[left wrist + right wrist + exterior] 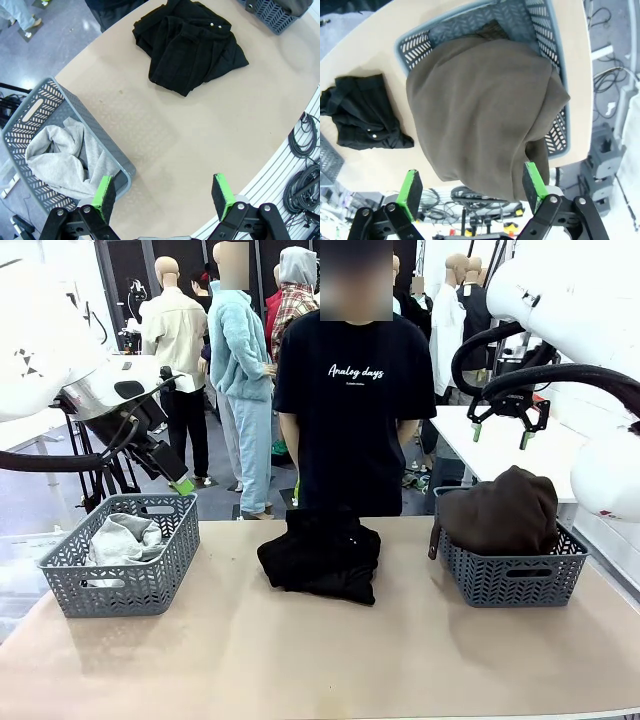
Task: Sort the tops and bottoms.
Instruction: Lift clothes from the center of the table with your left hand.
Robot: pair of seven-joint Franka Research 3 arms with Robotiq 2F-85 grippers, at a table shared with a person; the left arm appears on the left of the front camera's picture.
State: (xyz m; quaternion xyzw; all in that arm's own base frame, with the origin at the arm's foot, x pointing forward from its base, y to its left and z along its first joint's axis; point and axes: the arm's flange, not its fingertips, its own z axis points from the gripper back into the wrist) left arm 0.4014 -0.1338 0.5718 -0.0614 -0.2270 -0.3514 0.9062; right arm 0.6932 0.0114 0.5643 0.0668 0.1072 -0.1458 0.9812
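On the table [320,660], a grey basket [130,590] at the left held a light grey garment [122,538], a black heap of garments [322,555] lay in the middle, and a second grey basket [510,582] at the right carried a dark brown garment [500,512] piled above its rim. The right gripper [500,435] hung above that brown garment with its jaws apart, and the left gripper [178,480] hovered over the left basket's far edge. A person [352,400] in a black T-shirt stood just behind the black heap.

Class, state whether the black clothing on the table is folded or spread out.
Loosely folded: the black clothing lies in a compact, layered bundle on the table.
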